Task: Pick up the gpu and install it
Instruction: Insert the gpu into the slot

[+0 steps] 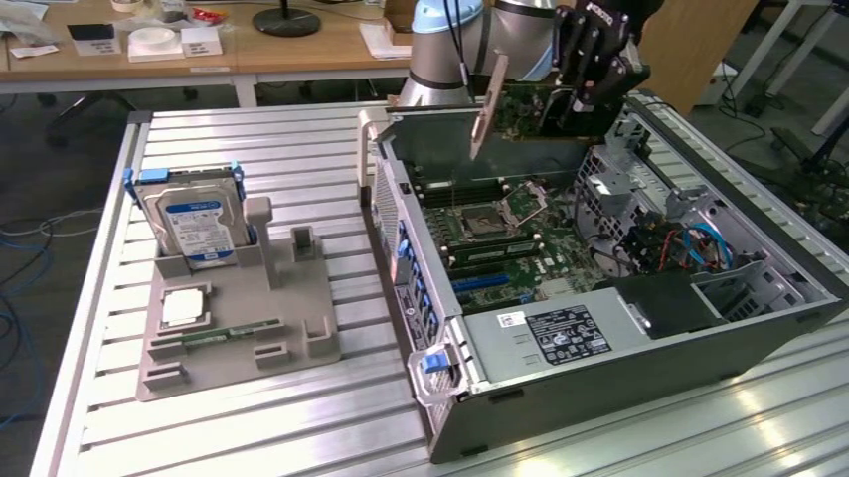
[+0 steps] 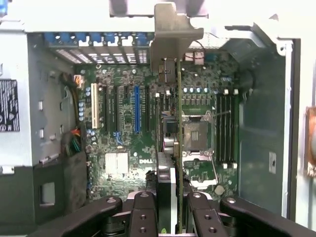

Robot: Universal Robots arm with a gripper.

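My gripper (image 1: 568,91) hangs above the far end of the open computer case (image 1: 623,383), shut on the gpu (image 1: 528,111). The gpu is a thin card held on edge, its pale metal bracket (image 1: 488,104) pointing down toward the case's rear wall. In the wrist view the gpu (image 2: 178,148) appears edge-on between the black fingers (image 2: 145,215), and its bracket (image 2: 173,37) reaches toward the rear openings. Below lies the motherboard (image 2: 123,133) with its expansion slots, one of them blue (image 2: 137,108). The card is clear of the board.
A grey fixture (image 1: 233,328) at the exterior view's left holds a hard drive (image 1: 197,227), a processor chip (image 1: 183,308) and a green memory stick (image 1: 233,335). Inside the case are a power supply (image 1: 564,336) and blue cables (image 1: 697,243). Wooden desks (image 1: 265,50) stand behind.
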